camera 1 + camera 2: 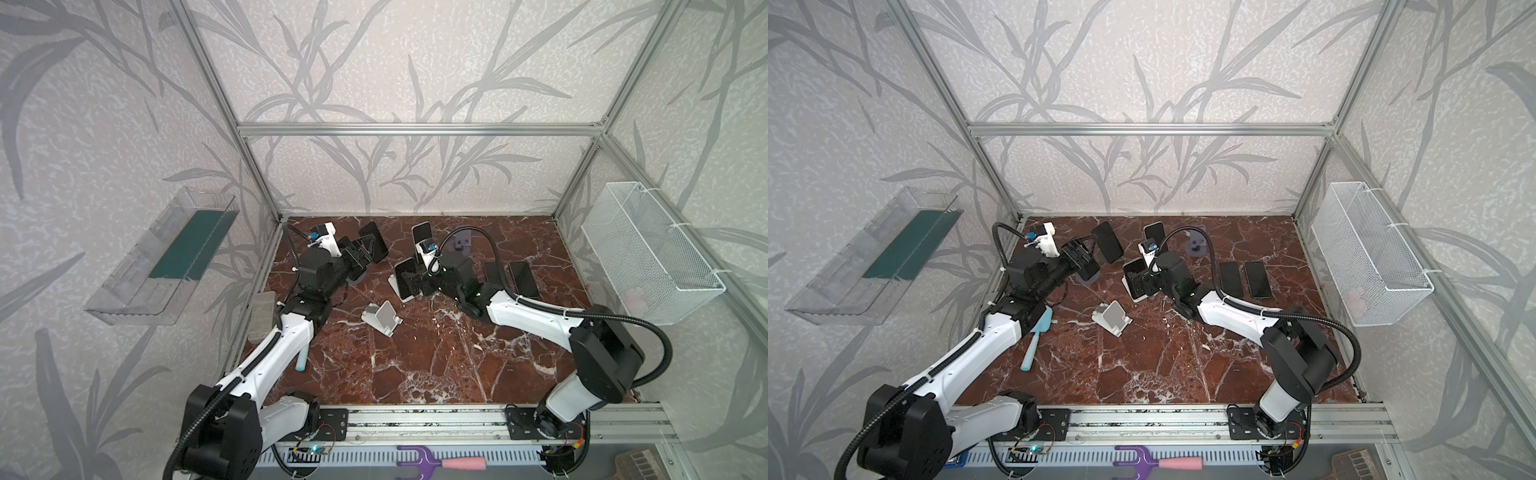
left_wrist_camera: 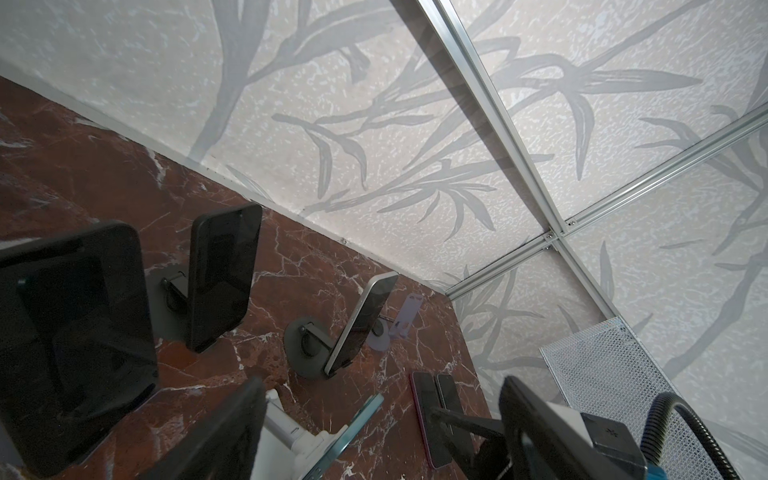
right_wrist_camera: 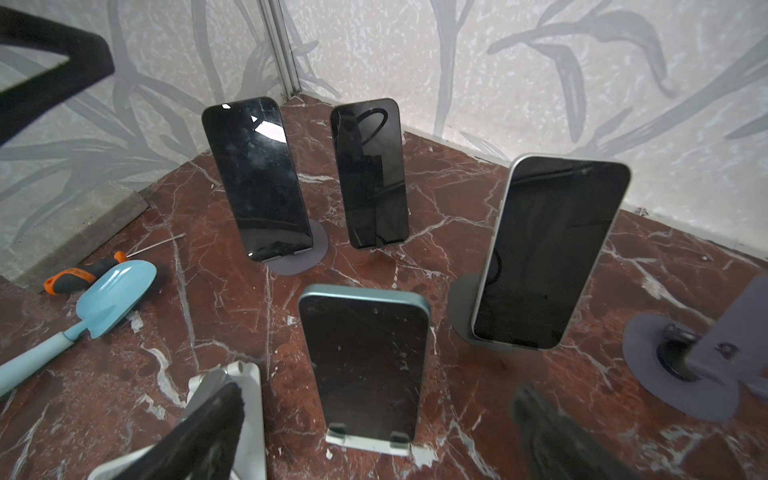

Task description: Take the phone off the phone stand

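While the teal-edged phone (image 3: 365,361) sits upright in its white stand (image 3: 368,446), leaning back a little with two small hooks under its lower edge, the right gripper (image 3: 380,390) faces its dark glass screen. Jaws released: the black fingers (image 3: 199,436) are spread wide, one to each side of the phone, touching neither edge. The stand is matte white plastic, set on the red-brown, white-veined marble bench (image 1: 415,365).

Left gripper (image 1: 365,251): jaws parted, nothing between them in the left wrist view. It sits toward the back wall and the left arm's side of the white stand, just beside a black phone (image 3: 257,178) propped on a round grey disc base (image 3: 318,253). A second black phone (image 3: 370,174) stands next to that one, glossy, with rounded corners.

Silver-edged phone (image 3: 548,253): behind the white stand, on a round dark base, tilted back.

Flat phones (image 1: 494,274): two, lying side by side on the bench, on the right arm's side of the white stand.

Empty folding stand (image 1: 384,318): white and grey, in front of the white stand, toward the arm bases.

Pale-blue plastic trowel (image 3: 112,299), orange-and-black screwdriver (image 3: 79,276) and rough grey block (image 3: 79,232): well to the left arm's side of the white stand.
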